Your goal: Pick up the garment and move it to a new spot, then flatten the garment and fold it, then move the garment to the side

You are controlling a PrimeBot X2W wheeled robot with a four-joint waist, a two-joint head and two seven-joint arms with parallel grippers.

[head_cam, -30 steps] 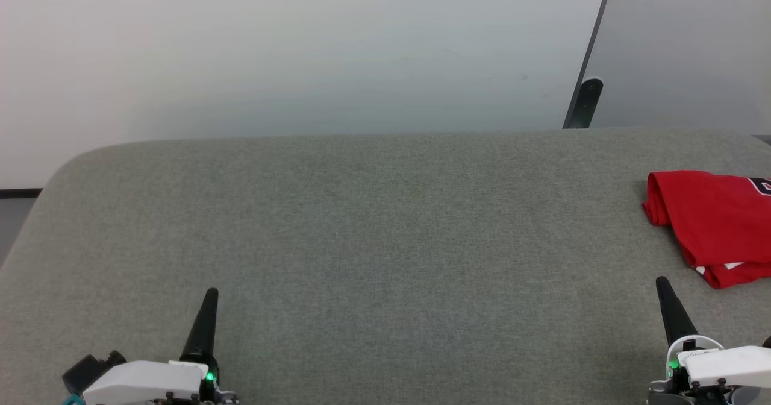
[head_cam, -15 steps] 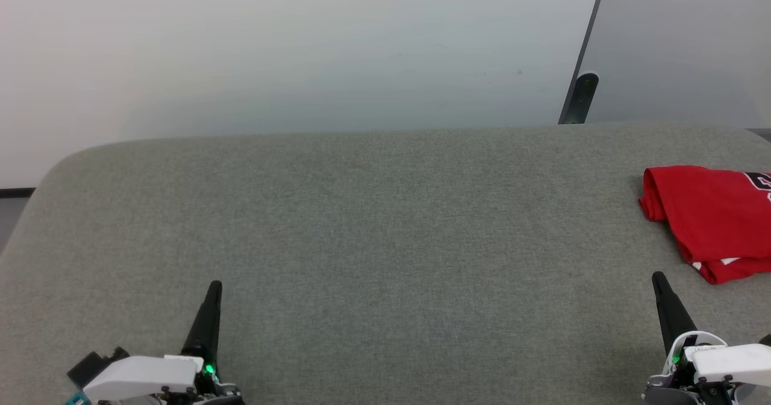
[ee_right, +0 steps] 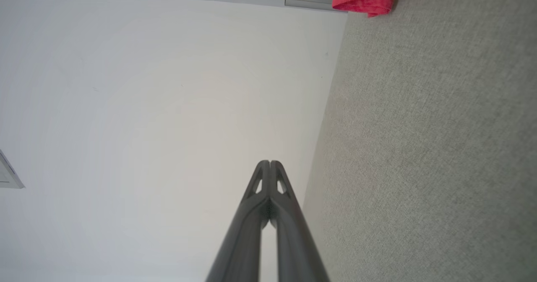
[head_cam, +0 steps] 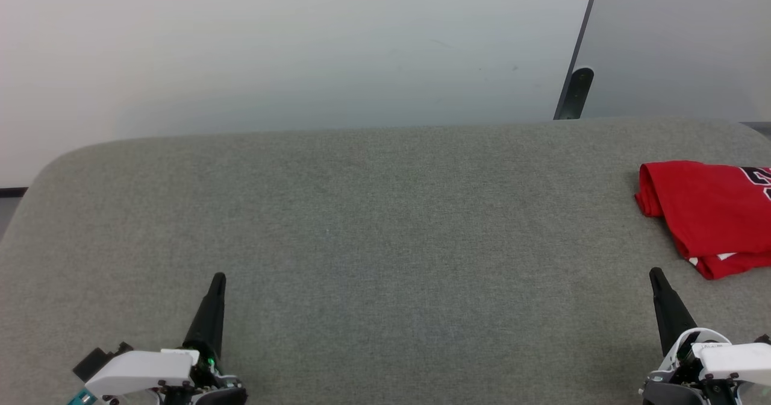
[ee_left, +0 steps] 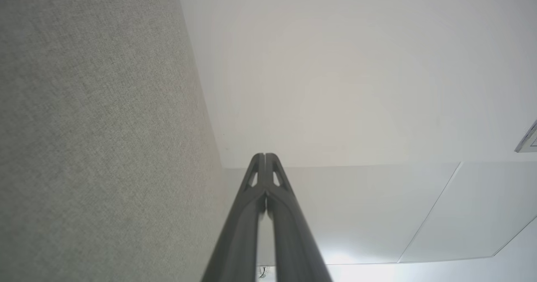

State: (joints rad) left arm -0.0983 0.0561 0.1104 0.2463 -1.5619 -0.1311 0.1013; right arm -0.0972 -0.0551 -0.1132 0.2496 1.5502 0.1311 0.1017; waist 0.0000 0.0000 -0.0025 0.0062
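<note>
I'm seeing the garment [head_cam: 711,212] lying folded on the grey bench [head_cam: 385,242] at its right end. My left gripper [head_cam: 218,279] and right gripper [head_cam: 655,272] are pointing forward, jaws pressed together, the right one near the garment but apart from it.

Head view shifted as a whole: scene slid up and slightly left, so my head moved, not the things. Far edge of the grey padded surface [head_cam: 385,129] now higher in frame. At right edge, the garment [head_cam: 705,212] rides higher, a bit more black lettering in frame. The dark post [head_cam: 575,91], upper right, likewise. Tip of my left end effector [head_cam: 219,278] sits higher and further right; my right end effector [head_cam: 654,271] went up-left with the scene.
</note>
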